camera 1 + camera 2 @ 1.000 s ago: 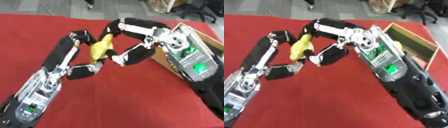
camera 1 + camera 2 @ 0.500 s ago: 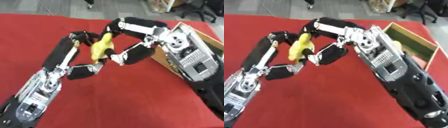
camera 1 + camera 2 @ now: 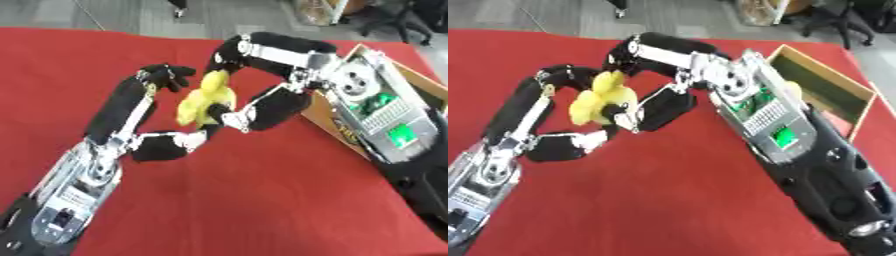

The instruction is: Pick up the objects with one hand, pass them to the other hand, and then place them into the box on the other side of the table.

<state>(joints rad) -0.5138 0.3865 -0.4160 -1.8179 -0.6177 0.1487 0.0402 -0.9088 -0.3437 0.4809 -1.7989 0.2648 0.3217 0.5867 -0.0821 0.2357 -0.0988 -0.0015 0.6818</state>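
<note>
At frame centre, above the red worktop (image 3: 262, 200), my right hand (image 3: 262, 102) curls round a yellow object (image 3: 203, 100), with my left hand open beside it. The wooden box (image 3: 829, 90) sits at the upper right.

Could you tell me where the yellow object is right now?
The yellow object is held up over the red table, left of centre in both eye views, between the left robot hand and the right robot hand, left of the box.
</note>
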